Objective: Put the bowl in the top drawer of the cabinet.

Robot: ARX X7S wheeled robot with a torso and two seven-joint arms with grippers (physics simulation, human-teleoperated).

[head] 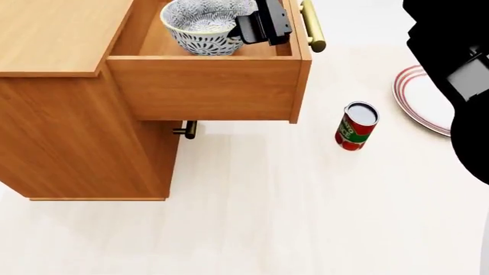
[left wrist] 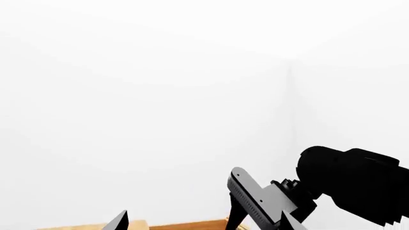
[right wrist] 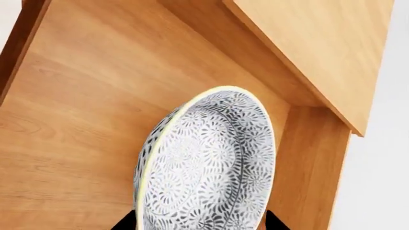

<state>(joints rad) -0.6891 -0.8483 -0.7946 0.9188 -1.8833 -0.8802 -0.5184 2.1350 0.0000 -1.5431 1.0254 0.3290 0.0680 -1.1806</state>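
The blue-grey speckled bowl stands inside the pulled-out top drawer of the light-brown cabinet. My right gripper is at the bowl's rim on the side toward the brass bar handle. In the right wrist view the bowl fills the space over the drawer floor, and the right gripper has its jaws wide apart on either side of it, open. My left gripper is open, holds nothing and faces a white wall; it is out of the head view.
A red can stands on the pale floor right of the drawer. A red-rimmed white plate lies further right, partly behind my black right arm. The lower drawer's small brass handle shows under the open drawer.
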